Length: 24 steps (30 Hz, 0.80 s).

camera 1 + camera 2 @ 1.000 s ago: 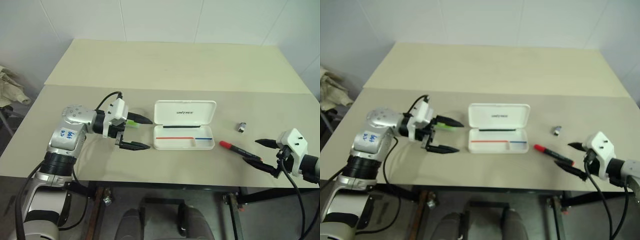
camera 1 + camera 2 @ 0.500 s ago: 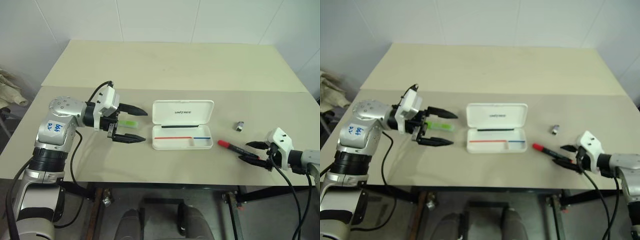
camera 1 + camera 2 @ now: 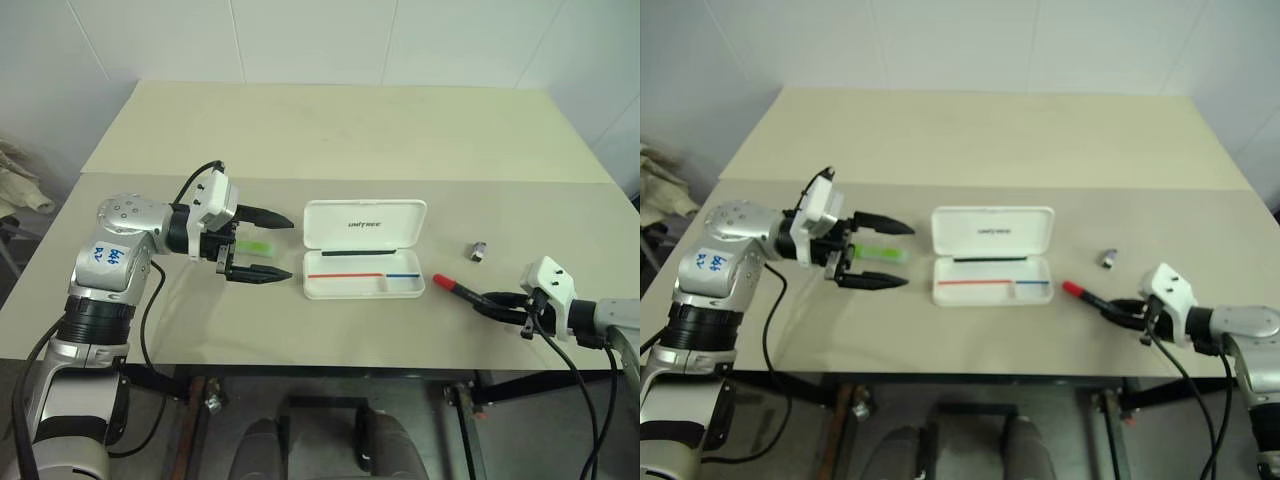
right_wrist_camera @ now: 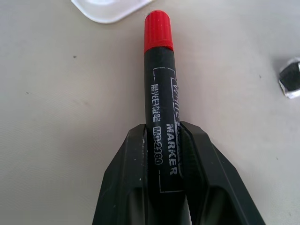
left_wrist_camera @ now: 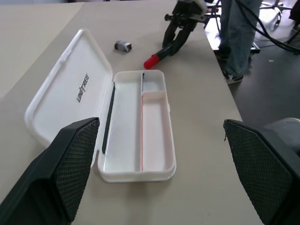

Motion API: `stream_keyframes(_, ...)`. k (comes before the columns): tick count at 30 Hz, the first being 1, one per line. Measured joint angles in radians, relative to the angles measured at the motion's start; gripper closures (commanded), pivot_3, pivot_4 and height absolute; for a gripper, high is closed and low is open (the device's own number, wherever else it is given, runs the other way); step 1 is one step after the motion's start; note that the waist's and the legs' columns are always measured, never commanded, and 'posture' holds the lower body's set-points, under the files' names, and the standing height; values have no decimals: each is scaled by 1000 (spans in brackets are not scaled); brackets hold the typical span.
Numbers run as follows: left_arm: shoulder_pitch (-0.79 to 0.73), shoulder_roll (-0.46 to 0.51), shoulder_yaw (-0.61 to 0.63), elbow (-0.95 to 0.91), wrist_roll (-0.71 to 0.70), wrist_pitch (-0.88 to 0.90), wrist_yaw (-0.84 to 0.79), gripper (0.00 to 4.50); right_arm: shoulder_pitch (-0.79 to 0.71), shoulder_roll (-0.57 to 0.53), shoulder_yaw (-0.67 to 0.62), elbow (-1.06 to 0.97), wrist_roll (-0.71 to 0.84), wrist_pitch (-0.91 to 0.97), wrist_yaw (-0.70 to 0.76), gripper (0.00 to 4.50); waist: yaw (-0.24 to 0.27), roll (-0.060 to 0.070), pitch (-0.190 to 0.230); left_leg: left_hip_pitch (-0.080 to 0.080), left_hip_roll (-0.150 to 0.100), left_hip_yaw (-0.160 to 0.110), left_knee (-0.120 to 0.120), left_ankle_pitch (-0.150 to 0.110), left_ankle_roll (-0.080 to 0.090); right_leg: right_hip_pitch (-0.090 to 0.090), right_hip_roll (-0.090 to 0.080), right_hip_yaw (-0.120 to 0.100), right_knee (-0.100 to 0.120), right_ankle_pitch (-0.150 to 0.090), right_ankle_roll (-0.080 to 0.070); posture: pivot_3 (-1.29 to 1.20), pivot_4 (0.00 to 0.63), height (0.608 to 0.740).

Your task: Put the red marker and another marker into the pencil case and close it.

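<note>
The white pencil case (image 3: 365, 222) lies open mid-table, lid flat behind its tray (image 5: 136, 140). To its right lies the red marker (image 3: 452, 288), black barrel and red cap (image 4: 158, 29) pointing at the case. My right gripper (image 3: 497, 300) is shut on that barrel (image 4: 159, 108), low at the table. Left of the case, the light-green marker (image 3: 256, 246) lies on the table, seen between the fingers of my left gripper (image 3: 290, 250). That gripper is open wide, holds nothing and points at the case.
A small dark and silver object (image 3: 481, 250) sits on the table right of the case, behind the red marker. The table's front edge (image 3: 320, 362) runs close by my right gripper. A person's legs (image 5: 239, 28) stand beyond the table's right end.
My right gripper has closed from wide open onto the red marker's barrel. The left gripper stays open, shifted slightly beside the case.
</note>
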Motion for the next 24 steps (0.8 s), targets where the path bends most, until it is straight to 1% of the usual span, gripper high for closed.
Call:
stream_keyframes(3,12,2,1,51,8,-29,3,0,-2,-36,-49,-29,18,14,2,3895,0,0,0,0,0,0,0,0,0,0,0,0,0,0,0,0,150,740)
stream_keyframes(5,13,2,1,87,20,-61,8,0,-21,-42,-65,-73,33,30,2,3895,-2,0,0,0,0,1,0,0,0,0,0,0,0,0,0,0,150,740)
stream_keyframes(10,19,4,3,112,32,-93,10,0,-55,-39,-51,-161,55,77,1,3895,-1,0,0,0,0,1,0,0,0,0,0,0,-1,0,0,0,150,740)
stream_keyframes(14,33,-3,5,105,33,-93,17,0,-212,29,59,-238,53,108,-8,3895,-10,0,0,2,1,2,-1,0,-1,0,0,1,0,0,0,0,150,740)
stream_keyframes(17,45,-5,3,88,33,-92,20,0,-299,92,155,-228,26,109,-8,3895,-8,0,0,1,1,2,-1,0,-1,-1,0,1,0,0,-1,0,150,740)
stream_keyframes(20,55,-3,4,72,33,-90,28,0,-366,151,227,-159,-14,90,-7,3895,0,0,0,0,1,2,-1,-1,-2,-1,0,1,0,1,0,0,150,740)
stream_keyframes(24,69,-2,5,59,32,-85,37,0,-435,206,276,-77,-59,40,1,3895,1,0,0,-3,1,2,-1,-2,-2,-3,0,1,1,2,2,0,150,740)
